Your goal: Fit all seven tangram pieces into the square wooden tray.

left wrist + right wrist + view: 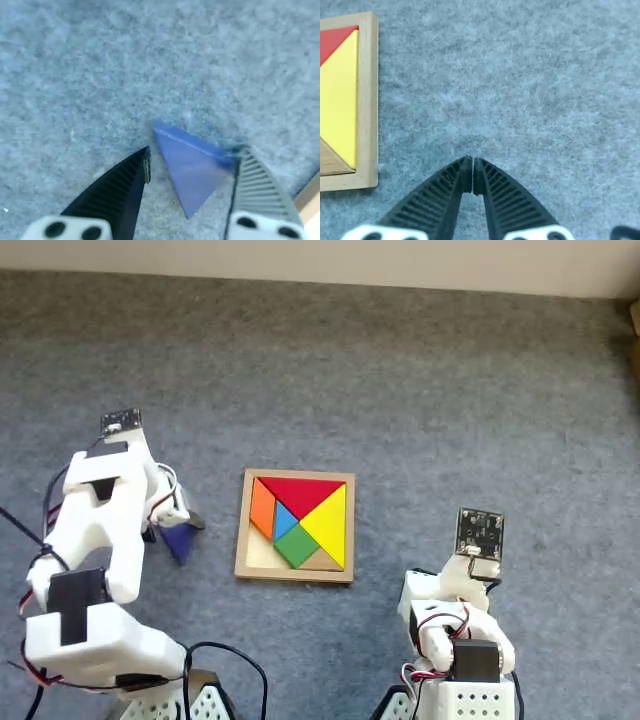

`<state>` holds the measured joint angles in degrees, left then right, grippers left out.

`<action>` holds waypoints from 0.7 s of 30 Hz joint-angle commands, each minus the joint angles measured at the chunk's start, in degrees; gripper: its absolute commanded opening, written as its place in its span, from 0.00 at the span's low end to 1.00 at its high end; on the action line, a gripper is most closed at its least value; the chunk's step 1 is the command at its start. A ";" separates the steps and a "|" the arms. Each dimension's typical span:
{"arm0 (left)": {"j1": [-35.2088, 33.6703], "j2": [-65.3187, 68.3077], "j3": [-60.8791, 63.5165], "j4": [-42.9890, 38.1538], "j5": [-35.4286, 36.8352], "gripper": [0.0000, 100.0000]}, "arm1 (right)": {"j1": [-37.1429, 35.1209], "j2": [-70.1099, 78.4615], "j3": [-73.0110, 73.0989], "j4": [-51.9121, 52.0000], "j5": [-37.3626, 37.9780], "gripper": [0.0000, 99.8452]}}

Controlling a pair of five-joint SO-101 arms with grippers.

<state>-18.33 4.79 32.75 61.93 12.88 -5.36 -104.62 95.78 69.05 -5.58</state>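
Left wrist view has the left claw point(194, 154) spread wide over the blue triangle point(192, 175), which lies flat on the grey carpet point(100, 65) between the two fingers: the pale finger point(257, 190) is touching or just beside one corner, while the black finger point(125, 190) stands a little apart from the opposite edge. The triangle's long edge runs across the gap from finger to finger and its sharp point aims back toward the wrist, so closing should catch it across its width (a judgement, since no pinch shows yet). Seen from the high view, the wooden tray point(241, 530) sits near the triangle on its right, which makes the left arm far the nearer one. Smooth, flat painted pieces in red, yellow, orange, green and light blue already sit inside the raised wooden rim, and a pale empty corner point(257, 554) on the side facing the triangle looks like the slot for it. The right claw point(472, 172), ribbed and black, hangs pressed together over fuzzy bare carpet beside the tray
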 commanded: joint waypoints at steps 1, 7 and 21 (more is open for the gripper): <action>3.30 -0.22 -2.59 -0.70 0.18 0.19 | 0.57 -0.66 6.81 0.22 -0.44 0.02; 4.00 -0.22 -2.42 -0.70 0.09 0.19 | 0.57 -0.66 6.81 0.22 -0.44 0.02; 4.70 -0.57 -2.33 -0.70 -4.40 0.19 | 0.57 -0.66 6.81 0.22 -0.44 0.02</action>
<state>-15.34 4.79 32.48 61.67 9.63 -5.36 -104.62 95.78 69.05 -5.58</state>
